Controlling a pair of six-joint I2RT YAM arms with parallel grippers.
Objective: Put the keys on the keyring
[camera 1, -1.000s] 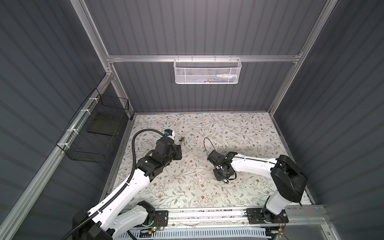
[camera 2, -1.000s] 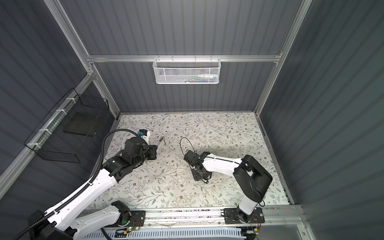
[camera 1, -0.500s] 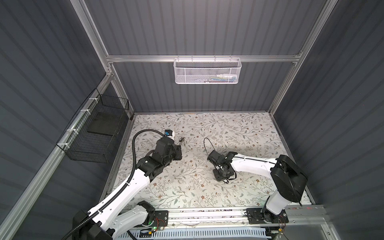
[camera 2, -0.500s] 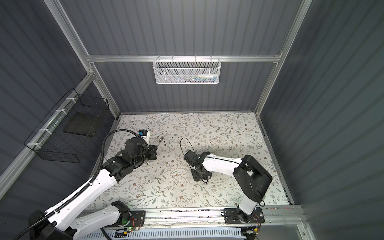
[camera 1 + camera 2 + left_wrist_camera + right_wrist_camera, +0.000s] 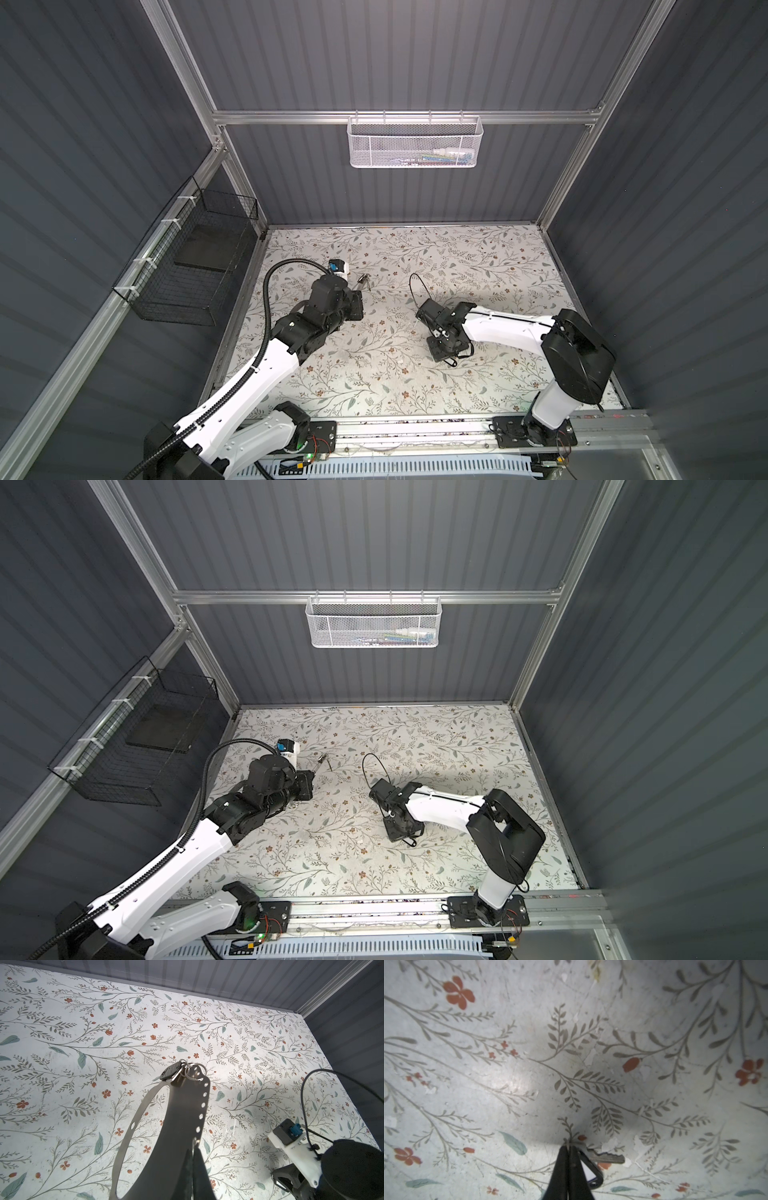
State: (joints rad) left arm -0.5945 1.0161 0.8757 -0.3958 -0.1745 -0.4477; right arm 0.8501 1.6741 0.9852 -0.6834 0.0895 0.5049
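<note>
Risk: left gripper (image 5: 193,1154) clamped on keyring (image 5: 182,1118) edge; right gripper (image 5: 568,1150) pinched shut on thin loop (image 5: 566,1143) of a key (image 5: 591,1169). Wire could slip or twist on lift.

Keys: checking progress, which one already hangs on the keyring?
The key at the keyring's far tip, on split rings; the other key is pinched in the right gripper.

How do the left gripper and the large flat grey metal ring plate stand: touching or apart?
Touching. In the left wrist view the left gripper is shut, its black fingers clamping the rim of the ring plate, with no gap.
</note>
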